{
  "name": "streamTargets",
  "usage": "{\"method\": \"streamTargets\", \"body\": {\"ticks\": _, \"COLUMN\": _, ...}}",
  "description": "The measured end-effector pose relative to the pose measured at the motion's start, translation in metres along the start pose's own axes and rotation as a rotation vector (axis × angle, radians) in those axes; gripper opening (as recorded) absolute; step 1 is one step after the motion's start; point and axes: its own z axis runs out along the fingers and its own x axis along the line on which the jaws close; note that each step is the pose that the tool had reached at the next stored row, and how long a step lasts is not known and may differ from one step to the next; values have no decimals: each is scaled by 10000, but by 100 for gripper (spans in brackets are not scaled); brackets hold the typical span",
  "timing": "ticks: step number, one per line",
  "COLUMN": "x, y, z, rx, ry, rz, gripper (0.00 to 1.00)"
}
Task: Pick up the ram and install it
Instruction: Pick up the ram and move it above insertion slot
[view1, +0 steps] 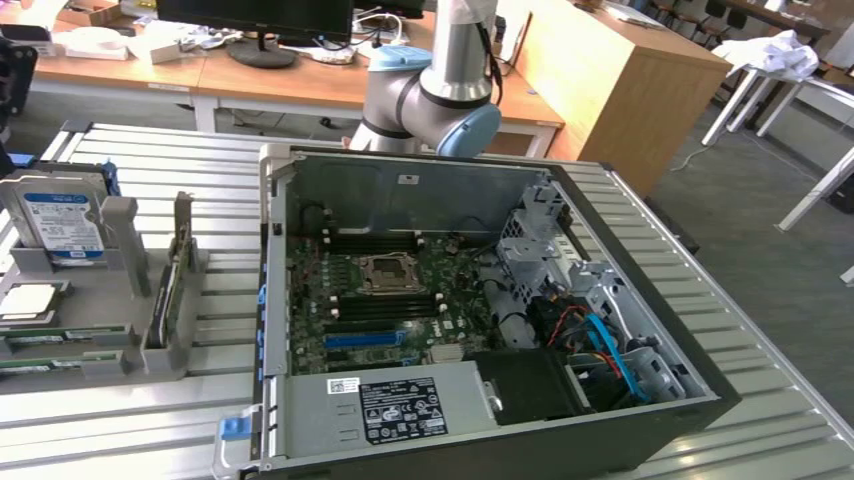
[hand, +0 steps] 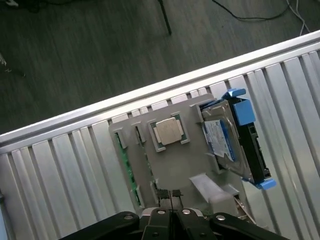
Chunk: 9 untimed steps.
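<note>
Fingers: We see the two black fingers (hand: 170, 210) pressed together with nothing between them, hanging over the near end of a grey parts holder (hand: 172, 167).
Ram: The ram (hand: 125, 162) is a thin green strip lying in a slot along one long edge of the holder. It is off to one side of the fingertips, near them but not touching.
Further out: A square silver processor chip (hand: 169, 131) sits straight beyond the fingertips. A hard drive (hand: 220, 137) in a blue bracket lies on the opposite side from the ram.
Worktop: A ribbed metal worktop (hand: 60, 170) carries the holder.
Farthest: An open computer case (view1: 276, 300) with its motherboard (view1: 387, 300) exposed stands close beside the holder.
Step in hand: We judge this to be the approach, as the ram is not yet picked up.
What the pickup calls for: In our judgement the fingers would have to part, shift sideways over the ram's slot and line up across its thin edge.
Hard to make out: The holder's walls cover most of the ram, so we cannot see its label. We cannot tell which motherboard slot is meant for it.
</note>
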Motion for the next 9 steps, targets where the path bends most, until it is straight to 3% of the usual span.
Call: {"method": "streamTargets", "body": {"ticks": 9, "x": 0, "y": 0, "z": 4, "rx": -38, "ry": 73, "rz": -1644, "gripper": 11}}
